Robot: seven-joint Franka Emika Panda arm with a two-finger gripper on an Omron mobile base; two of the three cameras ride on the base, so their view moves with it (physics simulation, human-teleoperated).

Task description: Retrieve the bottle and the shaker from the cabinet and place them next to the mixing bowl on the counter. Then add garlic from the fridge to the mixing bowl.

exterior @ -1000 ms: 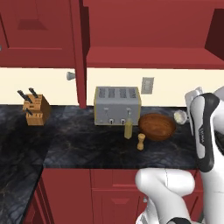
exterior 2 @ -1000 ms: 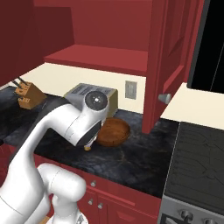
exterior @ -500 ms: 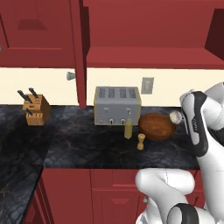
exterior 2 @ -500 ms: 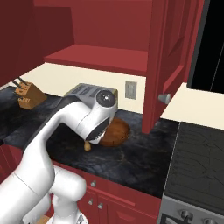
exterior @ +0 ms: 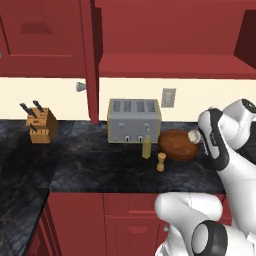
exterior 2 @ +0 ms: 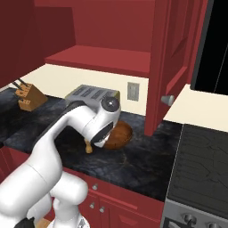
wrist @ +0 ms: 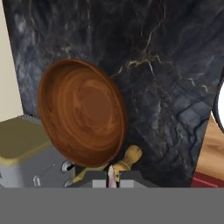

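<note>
- The gripper [wrist: 113, 178] is pinching the garlic [exterior: 194, 135]: its 2 fingers are pressing on a pale sliver between them, which the left base view is showing as a whitish bulb.
- The garlic is looking roundish, so I cannot tell a long axis or which way it is pointing.
- The shaker [wrist: 127, 157] is standing upright just beyond the fingertips, with the bottle [exterior: 146, 147] upright beside it.
- The mixing bowl [wrist: 83, 114] is lying ahead of the fingers, slightly off to one side, mouth facing up, round, with no garlic in it.
- My judgement: the drop is needing a short carry forward over the rim.
- The toaster [exterior: 134, 120] is sitting beside the bowl.
</note>
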